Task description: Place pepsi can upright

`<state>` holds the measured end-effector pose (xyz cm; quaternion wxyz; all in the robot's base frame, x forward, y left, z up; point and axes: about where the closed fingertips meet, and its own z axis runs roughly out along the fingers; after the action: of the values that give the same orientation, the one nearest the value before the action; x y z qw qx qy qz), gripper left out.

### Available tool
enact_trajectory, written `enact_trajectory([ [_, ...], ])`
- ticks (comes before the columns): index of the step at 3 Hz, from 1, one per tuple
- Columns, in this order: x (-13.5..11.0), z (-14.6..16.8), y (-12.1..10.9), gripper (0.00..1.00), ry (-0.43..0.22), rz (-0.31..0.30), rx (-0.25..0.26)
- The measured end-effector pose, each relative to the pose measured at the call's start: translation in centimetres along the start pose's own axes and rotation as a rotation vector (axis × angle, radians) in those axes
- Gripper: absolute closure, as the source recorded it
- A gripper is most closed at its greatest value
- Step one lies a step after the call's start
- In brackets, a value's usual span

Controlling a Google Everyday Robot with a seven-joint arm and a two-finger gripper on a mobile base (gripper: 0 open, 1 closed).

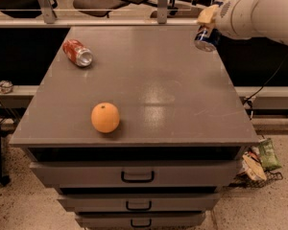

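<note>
Hovering over the tabletop's [149,75] one o'clock corner, pincer [208,24] clamped around the tilted pepsi can [206,39]. Held aloft, likely to leave room for righting before setdown.

We see the cream two-finger gripper [207,19] at two o'clock, clasped over the small dark blue aluminium pepsi can [205,39], hiding its upper end; the can's markings blur beyond reading. The white robot arm [259,13] runs off the right edge, and the lowest grey drawer [139,220] is cut at six o'clock
</note>
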<state>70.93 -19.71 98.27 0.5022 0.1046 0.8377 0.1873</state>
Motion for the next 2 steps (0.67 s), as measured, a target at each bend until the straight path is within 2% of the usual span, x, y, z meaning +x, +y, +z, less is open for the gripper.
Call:
enact_trajectory([
  [1,0.2,0.4,0.6,1.00,0.019,0.022,-0.040],
  [2,1.8,1.3,-0.3,1.00,0.016,0.091,-0.150],
])
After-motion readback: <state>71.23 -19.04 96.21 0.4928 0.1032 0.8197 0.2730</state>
